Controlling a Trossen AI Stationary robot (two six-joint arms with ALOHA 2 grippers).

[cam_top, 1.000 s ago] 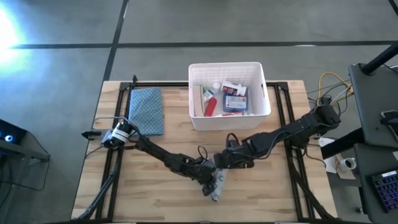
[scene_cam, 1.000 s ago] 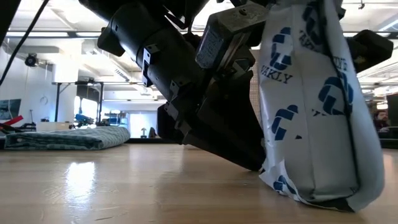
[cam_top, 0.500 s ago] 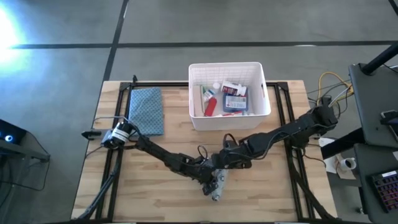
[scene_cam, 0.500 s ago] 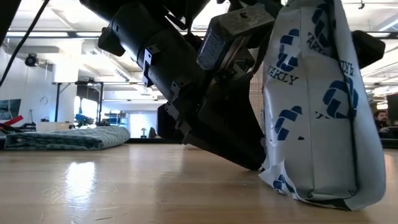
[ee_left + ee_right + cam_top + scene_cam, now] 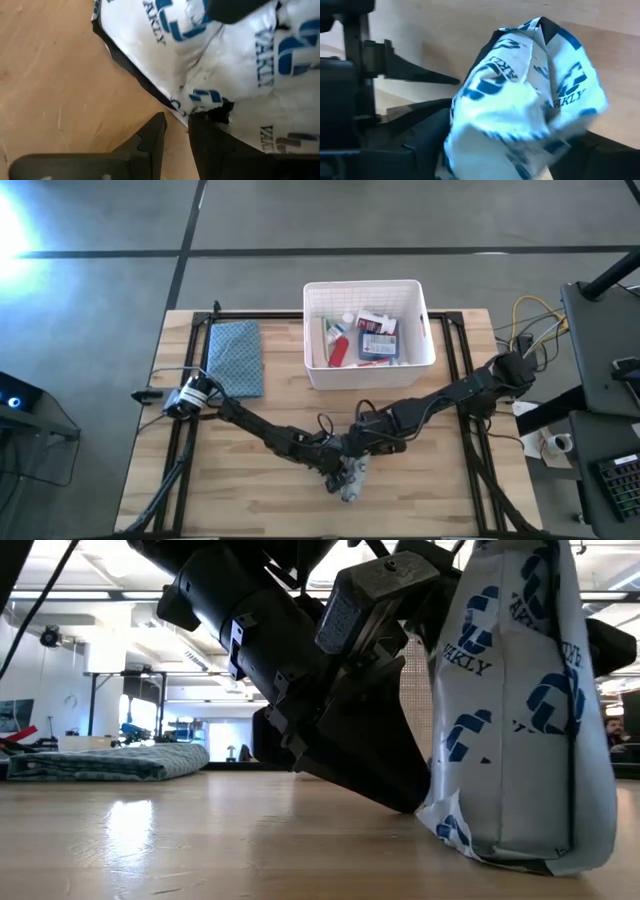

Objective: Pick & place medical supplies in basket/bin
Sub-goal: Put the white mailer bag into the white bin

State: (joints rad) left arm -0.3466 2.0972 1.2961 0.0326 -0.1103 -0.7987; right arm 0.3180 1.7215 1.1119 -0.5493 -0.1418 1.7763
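A white pouch with blue print stands upright on the wooden table, near the front middle. My left gripper reaches down at a slant from the table's left to the pouch's bottom corner and is shut there. My right gripper comes from the right and above, its fingers astride the pouch's upper part. The white basket stands at the far middle with several supplies inside. My left gripper has its two fingertips at the pouch's dark lower edge, with nothing between them, slanting down from the table's left. The pouch's bottom rests on the table. My right gripper has the pouch's upper part between its two fingers, one on each broad side, coming from above at a slant. The pouch fills the gap and stays upright.
A folded blue-grey patterned cloth lies at the far left of the table. Black frame rails run along both table sides, and cables hang at the far right. Bare wood lies left and right of the pouch.
My right gripper has sunk lower over the pouch and come a little toward the near edge. The pouch's top has shifted slightly toward the table's right while its bottom stayed on the table.
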